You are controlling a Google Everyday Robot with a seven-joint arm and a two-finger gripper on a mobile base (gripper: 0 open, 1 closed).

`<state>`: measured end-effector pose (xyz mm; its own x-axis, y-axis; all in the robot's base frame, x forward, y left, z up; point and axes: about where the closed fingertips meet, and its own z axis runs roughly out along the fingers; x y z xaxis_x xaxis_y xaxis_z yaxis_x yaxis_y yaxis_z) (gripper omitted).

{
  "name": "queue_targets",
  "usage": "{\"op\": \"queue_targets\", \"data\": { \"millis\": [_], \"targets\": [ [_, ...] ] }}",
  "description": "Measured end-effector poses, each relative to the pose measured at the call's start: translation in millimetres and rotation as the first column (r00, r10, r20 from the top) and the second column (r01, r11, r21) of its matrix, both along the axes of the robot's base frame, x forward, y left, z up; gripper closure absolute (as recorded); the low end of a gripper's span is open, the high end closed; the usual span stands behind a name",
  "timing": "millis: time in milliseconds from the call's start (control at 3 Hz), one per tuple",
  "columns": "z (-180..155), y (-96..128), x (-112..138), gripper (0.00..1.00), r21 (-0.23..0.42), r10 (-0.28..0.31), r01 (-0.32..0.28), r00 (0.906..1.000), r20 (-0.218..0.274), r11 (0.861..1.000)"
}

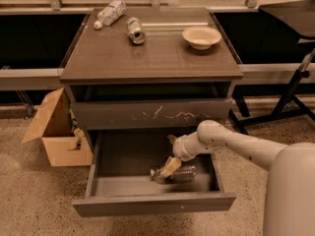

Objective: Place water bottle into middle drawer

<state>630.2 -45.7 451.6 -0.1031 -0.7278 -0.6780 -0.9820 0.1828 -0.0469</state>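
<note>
Tan fingers (170,167) at bottle (186,173) in drawer (152,205)

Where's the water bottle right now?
In the camera view the water bottle lies on its side in the open middle drawer, right of centre, gripper at its left end.

No text, brand, number or sign was legible. The gripper (170,167) sat inside the open plain-fronted dark-grey middle drawer (147,205), at the clear crinkled plastic water bottle (187,173); any print on it was blurred. Well above and behind the gripper, the short white-labelled bottle (110,13) and the metal can (136,30) carried labels, both unreadable. White marks on the drawer front (152,114) just above the gripper were scratches, not writing.
</note>
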Motion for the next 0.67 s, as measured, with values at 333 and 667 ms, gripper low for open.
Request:
{"op": "queue_targets", "data": {
  "millis": [333,667],
  "targets": [
    [31.4,-4.5,-18.2,0.0,0.049,0.029,-0.031,0.9986,0.044,0.998],
    [63.6,-12.7,-43.7,0.0,0.122,0.059,-0.068,0.9957,0.071,0.99]
  ]
}}
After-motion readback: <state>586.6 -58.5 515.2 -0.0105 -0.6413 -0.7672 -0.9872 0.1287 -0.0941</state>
